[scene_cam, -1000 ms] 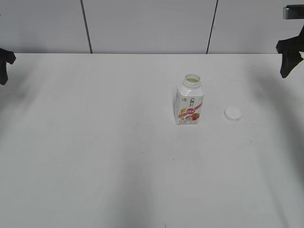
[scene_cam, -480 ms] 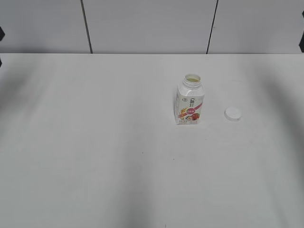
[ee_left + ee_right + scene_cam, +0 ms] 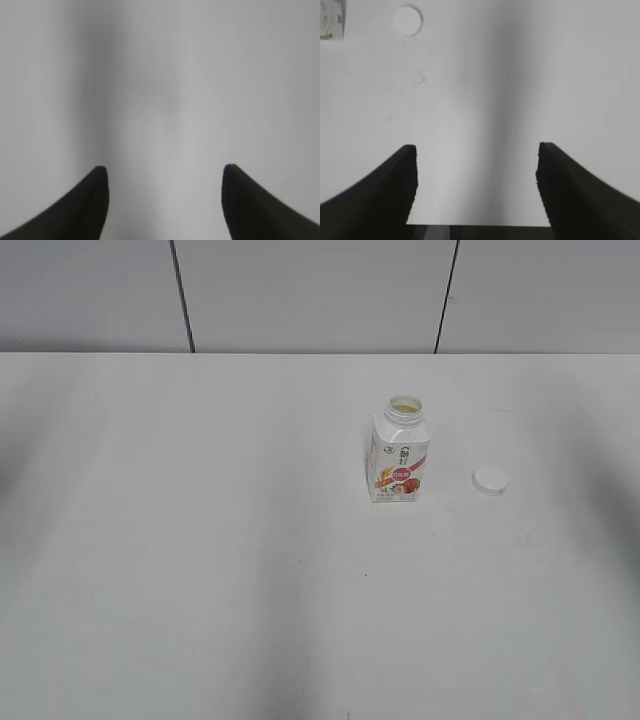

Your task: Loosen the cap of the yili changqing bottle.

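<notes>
White plastic is seen lying flat on the tabletop [image 3: 200, 540]: the cap [image 3: 490, 479] rests top-up a short way to the right of the yili changqing bottle [image 3: 399, 452], apart from it and not touching. The bottle stands upright somewhat right of the middle of the tabletop, its red-pink label turned toward the exterior camera, and its round neck is uncovered, so that the pale rim and the opening can be made out. From this layout the loosening is judged to be finished and even exceeded, since the cap is fully off the neck; nothing of the task appears to be left. Neither arm is visible in the exterior view. In the left wrist view the left pincer [image 3: 165, 172] is shown with its two dark fingers spread wide and nothing between them, only bare tabletop being seen beyond. In the right wrist view the right pincer [image 3: 476, 150] is likewise held wide apart and empty, over bare tabletop, with the cap and a corner of the bottle's label far off at the upper left of that view. Both pincers are thus judged to be well apart from the bottle.
</notes>
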